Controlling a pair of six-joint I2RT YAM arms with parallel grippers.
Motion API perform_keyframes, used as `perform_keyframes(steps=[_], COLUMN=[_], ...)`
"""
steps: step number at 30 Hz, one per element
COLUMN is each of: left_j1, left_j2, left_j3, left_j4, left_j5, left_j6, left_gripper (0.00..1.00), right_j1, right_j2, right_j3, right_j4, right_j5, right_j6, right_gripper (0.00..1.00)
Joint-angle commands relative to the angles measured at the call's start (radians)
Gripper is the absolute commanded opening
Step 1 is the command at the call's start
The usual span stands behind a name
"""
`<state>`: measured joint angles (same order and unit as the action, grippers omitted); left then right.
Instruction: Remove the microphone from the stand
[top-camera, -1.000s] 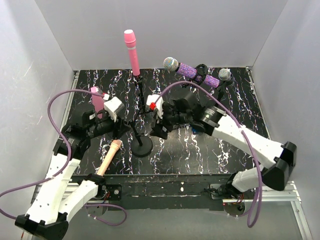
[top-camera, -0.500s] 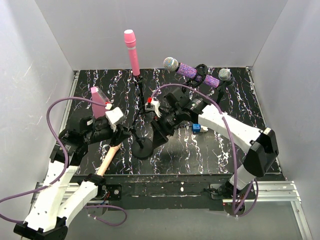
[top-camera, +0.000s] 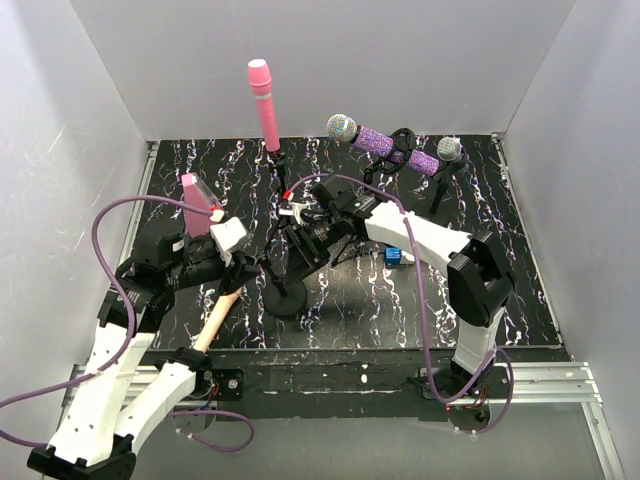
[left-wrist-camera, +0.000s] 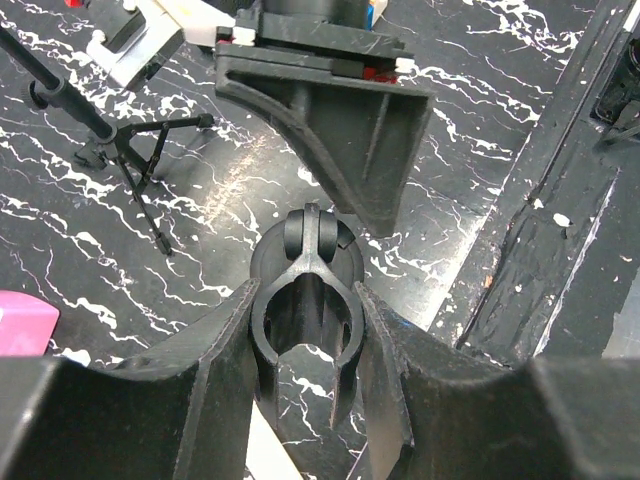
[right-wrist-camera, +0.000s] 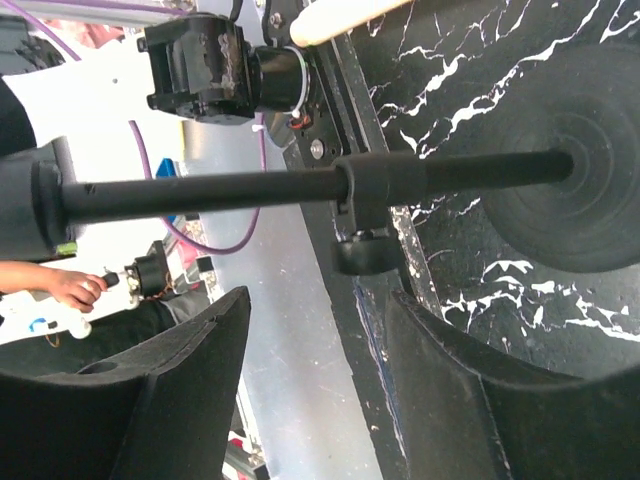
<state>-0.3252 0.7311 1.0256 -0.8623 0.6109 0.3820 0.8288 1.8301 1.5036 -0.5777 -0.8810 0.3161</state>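
Moved in: right end effector (right-wrist-camera: 315, 310) now at the knob on the stand's pole – jaws half-open, narrowing, gripping nothing. Left end effector (left-wrist-camera: 305, 330) clamps the clip. Pink microphone (top-camera: 263, 105) on top – untouched.

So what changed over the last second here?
The right arm folded in leftward, bringing the right end effector to the pole of the round-base stand. Its fingers are now near the knob on the pole, narrowing but not touching. The left end effector dipped slightly toward the near edge, keeping hold of the clip. The pink mic, purple mic and beige mic stayed put.
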Motion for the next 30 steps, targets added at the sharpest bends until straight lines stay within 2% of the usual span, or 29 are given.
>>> perform_keyframes(steps=[1,8,13,15,17,19,20,23,26,30], left_j1=[0.008,0.008,0.011,0.012,0.017,0.018,0.018,0.023,0.032,0.044], left_j2=[-0.001,-0.004,0.001,0.004,0.008,0.011,0.013,0.019,0.022,0.025], left_j3=[0.042,0.027,0.028,0.031,0.036,0.034,0.034,0.031,0.031,0.033], left_j4=[-0.015,-0.011,-0.011,-0.011,-0.011,-0.011,-0.007,-0.001,0.008,0.006], left_j5=[0.018,0.009,0.009,0.009,0.007,0.006,0.006,0.006,0.001,-0.011], left_j6=[0.024,0.024,0.024,0.024,0.023,0.024,0.021,0.005,-0.020,-0.064], left_gripper=[0.00,0.00,0.00,0.00,0.00,0.00,0.00,0.00,0.00,0.00], right_j1=[0.000,0.000,-0.002,-0.002,0.000,-0.002,0.000,-0.002,0.004,0.027], right_j2=[0.032,0.087,0.095,0.103,0.112,0.120,0.120,0.103,0.040,-0.078], right_j3=[0.047,0.073,0.070,0.075,0.076,0.079,0.079,0.066,0.028,-0.081], right_j4=[0.114,0.118,0.125,0.131,0.142,0.150,0.151,0.157,0.157,0.269], right_j5=[-0.052,-0.090,-0.104,-0.108,-0.119,-0.130,-0.131,-0.118,-0.008,0.216], right_j6=[0.078,0.080,0.069,0.069,0.069,0.066,0.060,0.026,-0.073,-0.198], right_gripper=[0.63,0.58,0.47,0.46,0.40,0.25,0.21,0.15,0.05,0.02])
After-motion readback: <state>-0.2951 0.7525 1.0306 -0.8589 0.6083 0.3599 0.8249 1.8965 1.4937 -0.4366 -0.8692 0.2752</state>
